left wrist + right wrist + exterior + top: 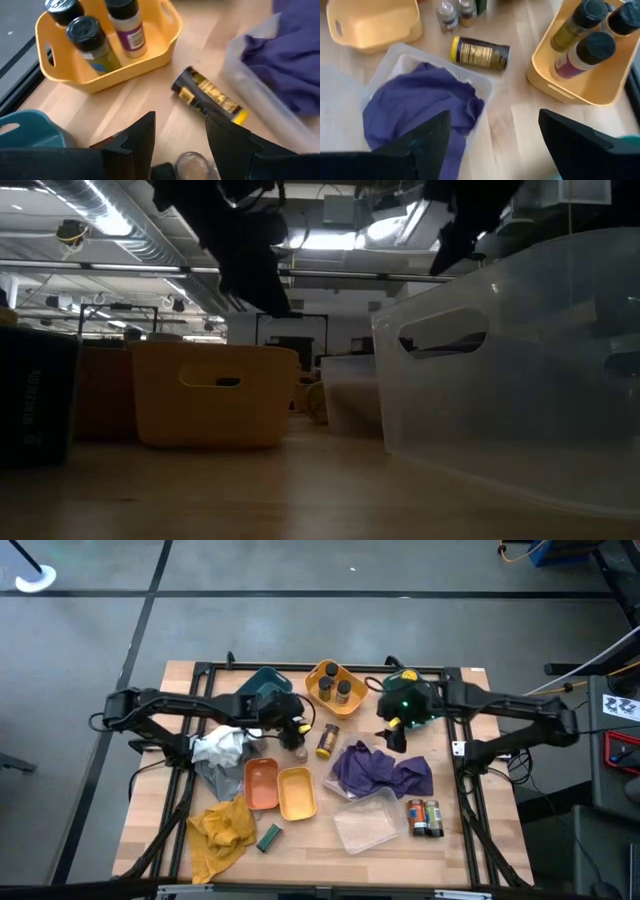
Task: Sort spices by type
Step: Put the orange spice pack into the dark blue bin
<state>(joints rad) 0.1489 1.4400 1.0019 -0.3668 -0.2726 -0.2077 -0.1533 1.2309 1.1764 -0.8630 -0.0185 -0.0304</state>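
A dark jar with a yellow lid (327,740) (210,95) (480,52) lies on its side on the wood. Three black-lidded jars (95,42) (585,35) stand in the round yellow tray (335,688). Two small pale-lidded jars (299,748) (455,14) stand left of the lying jar. Two more jars (423,817) lie by the right edge, and a green tin (268,837) lies near the front. My left gripper (293,730) (182,142) hovers open, with a small jar (192,165) under its fingers. My right gripper (395,730) (495,145) hovers open between the purple cloth and the round tray.
A purple cloth (382,770) (420,107) lies partly in a clear tray (365,822) (520,400). An orange tray (262,783) and a yellow tray (297,792) (215,395) sit near centre. A teal tray (265,683), a white-grey cloth (220,752) and a yellow cloth (220,830) lie on the left.
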